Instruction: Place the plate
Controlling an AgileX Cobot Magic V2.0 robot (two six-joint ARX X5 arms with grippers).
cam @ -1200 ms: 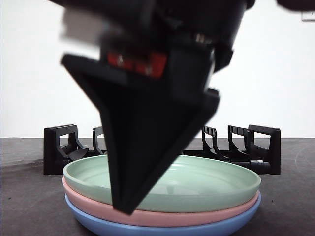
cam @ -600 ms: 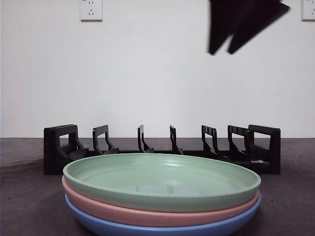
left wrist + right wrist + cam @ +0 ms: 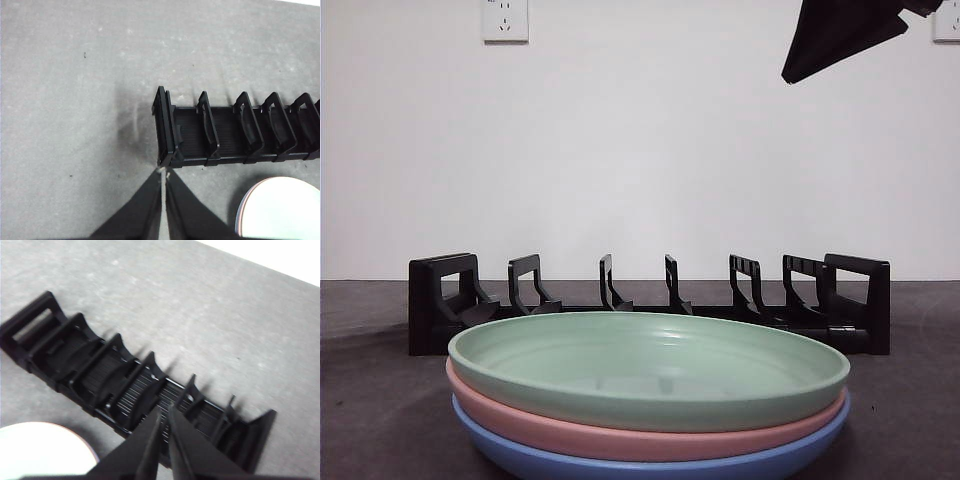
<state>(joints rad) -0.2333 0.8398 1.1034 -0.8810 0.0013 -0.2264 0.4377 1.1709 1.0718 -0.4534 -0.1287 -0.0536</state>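
Three plates are stacked close to the camera in the front view: a green plate on top, a pink plate under it and a blue plate at the bottom. Behind them stands the black slotted rack, with nothing in its slots. My right gripper hangs high above the rack, jaws shut and holding nothing; it shows as a black tip at the top right of the front view. My left gripper is shut and holds nothing, above the table just off the rack's end.
The stack's pale top plate shows at the edge of both wrist views. Grey table spreads around the rack. A white wall with sockets closes the back.
A gripper that filled the front view just over the green plate has lifted away up and to the right, holding nothing. The plates have not moved.
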